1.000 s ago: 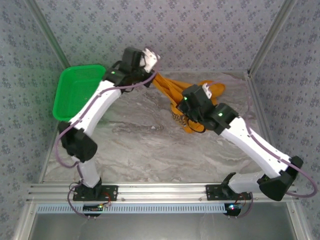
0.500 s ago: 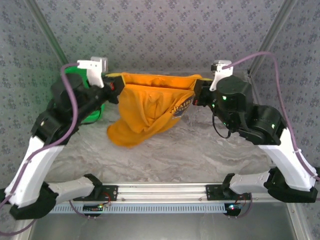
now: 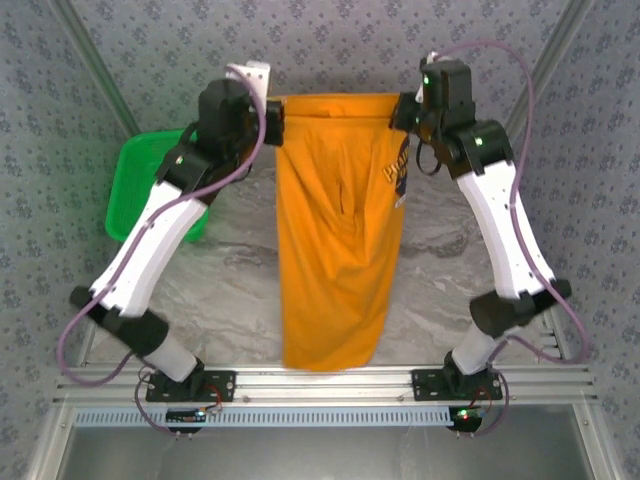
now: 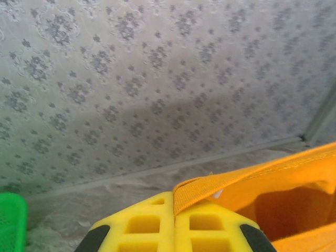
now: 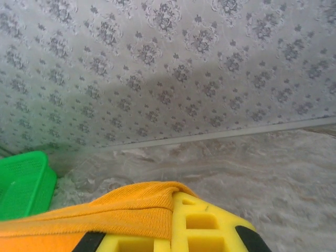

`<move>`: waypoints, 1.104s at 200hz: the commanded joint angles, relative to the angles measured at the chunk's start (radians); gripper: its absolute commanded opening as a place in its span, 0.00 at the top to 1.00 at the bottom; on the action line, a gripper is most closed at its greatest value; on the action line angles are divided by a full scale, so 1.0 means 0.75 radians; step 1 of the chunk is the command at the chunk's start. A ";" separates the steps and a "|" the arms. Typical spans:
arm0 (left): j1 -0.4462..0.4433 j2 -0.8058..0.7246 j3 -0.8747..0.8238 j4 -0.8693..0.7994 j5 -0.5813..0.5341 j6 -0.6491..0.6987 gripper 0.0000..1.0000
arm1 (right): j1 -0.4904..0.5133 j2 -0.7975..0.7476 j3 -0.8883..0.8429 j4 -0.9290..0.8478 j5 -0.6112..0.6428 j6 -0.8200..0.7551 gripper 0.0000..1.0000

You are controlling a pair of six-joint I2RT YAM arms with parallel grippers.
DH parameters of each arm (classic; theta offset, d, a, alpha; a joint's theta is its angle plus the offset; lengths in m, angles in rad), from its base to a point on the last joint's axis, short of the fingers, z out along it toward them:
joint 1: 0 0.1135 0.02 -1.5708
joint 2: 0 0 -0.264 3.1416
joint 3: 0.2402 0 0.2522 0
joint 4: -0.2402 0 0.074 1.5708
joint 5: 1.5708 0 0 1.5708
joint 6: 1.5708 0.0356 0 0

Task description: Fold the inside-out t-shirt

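patterned grey walls, marbled table, green basket, left gripper and right gripper clenched on orange t-shirt

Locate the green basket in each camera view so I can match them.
Top external: green basket at the left edge, mid-height.
Left wrist: bottom-left corner.
Right wrist: lower-left edge.
Shared landmark: the orange t-shirt, centre from above, lower right in left wrist, lower left in right wrist.
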 commanded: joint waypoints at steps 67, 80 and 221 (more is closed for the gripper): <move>0.092 0.422 1.066 -0.112 -0.001 0.175 1.00 | -0.169 0.143 0.535 0.081 -0.044 -0.113 1.00; 0.092 0.361 0.994 -0.140 0.032 0.181 1.00 | -0.170 0.048 0.409 0.126 -0.045 -0.149 1.00; -0.327 -1.293 -2.206 0.426 0.112 -0.524 0.32 | 0.680 -1.248 -2.386 0.356 0.219 0.559 0.46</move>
